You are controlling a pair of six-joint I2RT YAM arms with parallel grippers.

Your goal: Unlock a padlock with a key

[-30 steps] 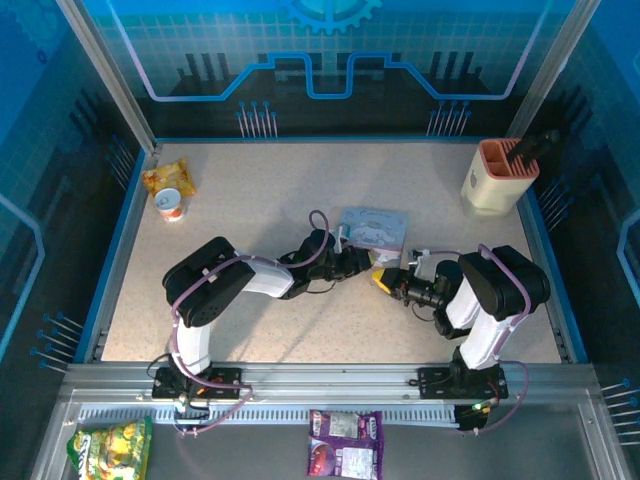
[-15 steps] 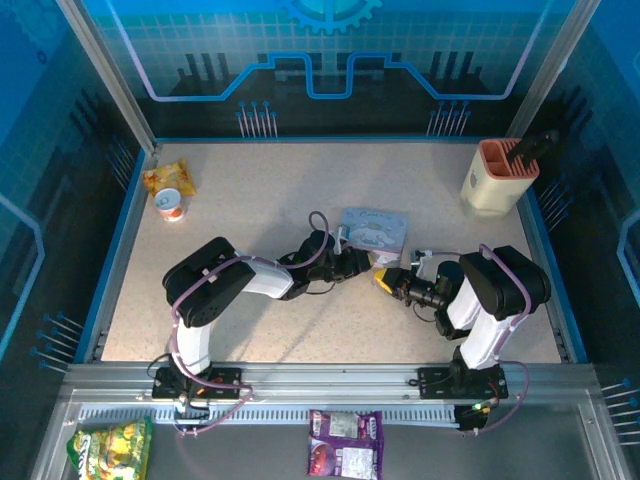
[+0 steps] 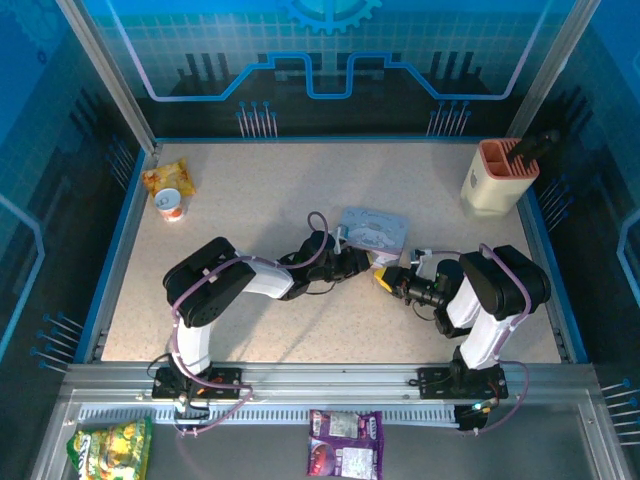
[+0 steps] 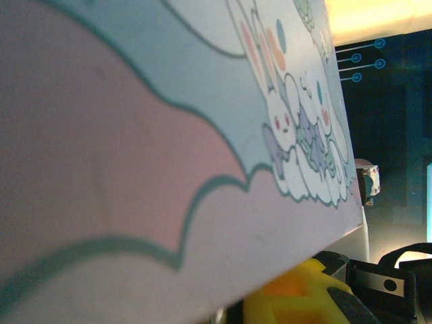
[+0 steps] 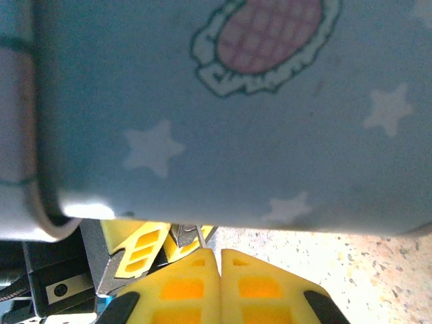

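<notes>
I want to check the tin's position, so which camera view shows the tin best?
Top external: it shows nearly the whole tin and its outline. The left wrist and right wrist views give very close, partial patches of its printed surface.

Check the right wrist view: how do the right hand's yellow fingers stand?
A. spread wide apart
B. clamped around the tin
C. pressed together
C: on the right hand, the two yellow fingers meet along a thin seam, below the tin.
</notes>
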